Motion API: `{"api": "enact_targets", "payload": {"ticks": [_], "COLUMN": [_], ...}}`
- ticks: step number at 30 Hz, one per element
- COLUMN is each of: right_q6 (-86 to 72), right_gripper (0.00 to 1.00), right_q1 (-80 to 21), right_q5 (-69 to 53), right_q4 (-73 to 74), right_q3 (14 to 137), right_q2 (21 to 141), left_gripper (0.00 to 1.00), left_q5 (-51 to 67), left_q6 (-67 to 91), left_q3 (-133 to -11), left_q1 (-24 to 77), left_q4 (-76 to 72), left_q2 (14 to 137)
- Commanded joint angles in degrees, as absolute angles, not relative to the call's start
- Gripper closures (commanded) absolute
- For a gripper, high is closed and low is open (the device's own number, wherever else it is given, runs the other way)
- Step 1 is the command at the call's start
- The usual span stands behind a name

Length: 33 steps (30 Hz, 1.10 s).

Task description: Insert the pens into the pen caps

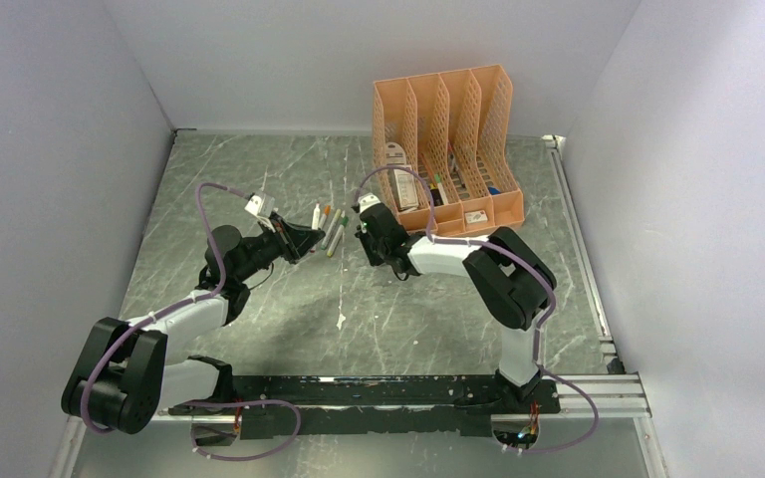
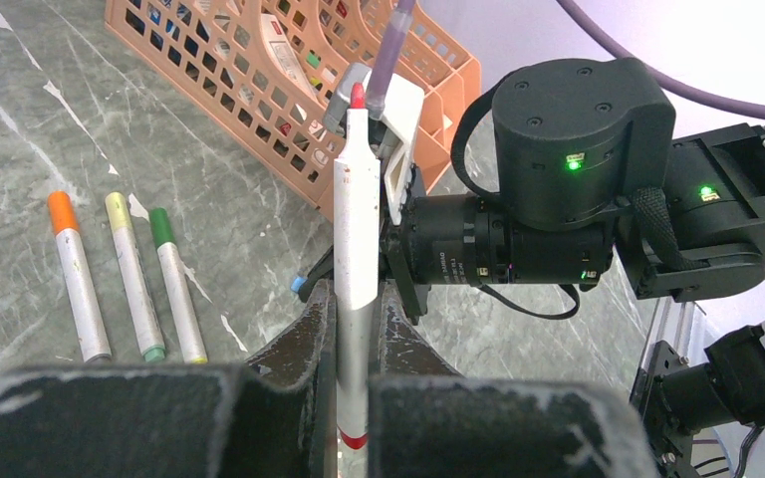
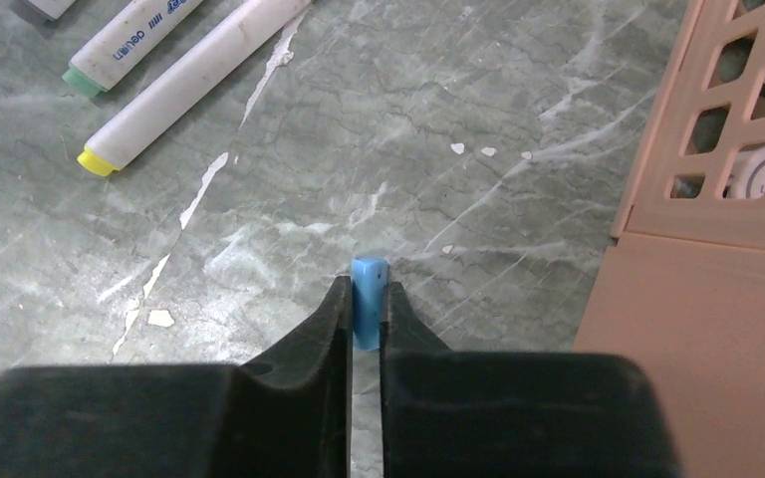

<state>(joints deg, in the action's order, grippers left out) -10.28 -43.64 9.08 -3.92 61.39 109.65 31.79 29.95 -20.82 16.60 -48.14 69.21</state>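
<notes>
Surface: grey marbled surface [image 1: 428, 329], boxed in by plain white walls [image 1: 289, 60].
Left hand: the left hand [image 2: 357, 319] is clamped tight on a red-tipped pen [image 2: 356, 219]. The white barrel stands between its fingers, and the bare nib points crosswise to them.
Right hand: the right hand [image 3: 367, 299] is closed on a blue cap [image 3: 368, 277] and pinches its lower part. It is low over the surface; I cannot tell whether the cap touches it.
Between the hands: in the overhead view they face each other, near but apart. The pen is not yet in the cap.
Done, by my judgement: an orange-capped pen [image 2: 80, 289], a yellow-capped pen [image 2: 132, 284] and a green-capped pen [image 2: 179, 299] lie side by side near the left hand.
Left to do: one pairing, the one now held. The cap is blue and the nib red, so the match looks doubtful.
Organiser: the peach lattice organiser [image 3: 657, 339] stands back right. More pens sit among its contents.
Writing: lettering [image 3: 144, 38] on the yellow-capped pen's barrel, near its green tail end, appears to read "deli". Print on the cards in the organiser is too small to read.
</notes>
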Motion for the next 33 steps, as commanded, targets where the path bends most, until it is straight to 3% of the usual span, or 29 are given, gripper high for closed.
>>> {"api": "enact_targets", "payload": {"ticks": [1, 6, 15, 22, 33], "right_q6": [-11.39, -14.57, -31.76, -40.33, -37.89], "right_gripper": [1.0, 1.0, 1.0, 1.0, 1.0], "right_q1": [-43.92, -43.6, -38.65, -36.67, -36.66], "right_q5": [10.82, 9.5, -5.38, -11.83, -12.91], "right_q4": [-3.19, -15.32, -45.25, -57.52, -54.49], "right_q3": [60.37, 50.97, 33.75, 31.14, 31.1], "right_q2": [106.9, 93.39, 70.62, 68.36, 67.11], "left_gripper": [0.93, 0.93, 0.93, 0.93, 0.93], "left_q5": [33.32, 38.61, 39.36, 38.84, 36.76], "left_q6": [30.58, 36.75, 57.77, 55.75, 54.68], "left_q3": [-22.35, -20.59, -16.69, -21.54, -23.29], "left_q1": [16.26, 16.55, 25.45, 35.21, 37.7], "left_q4": [-50.58, -61.03, -102.49, -103.84, -103.84], "left_q2": [69.14, 72.87, 89.03, 93.9, 92.81]}}
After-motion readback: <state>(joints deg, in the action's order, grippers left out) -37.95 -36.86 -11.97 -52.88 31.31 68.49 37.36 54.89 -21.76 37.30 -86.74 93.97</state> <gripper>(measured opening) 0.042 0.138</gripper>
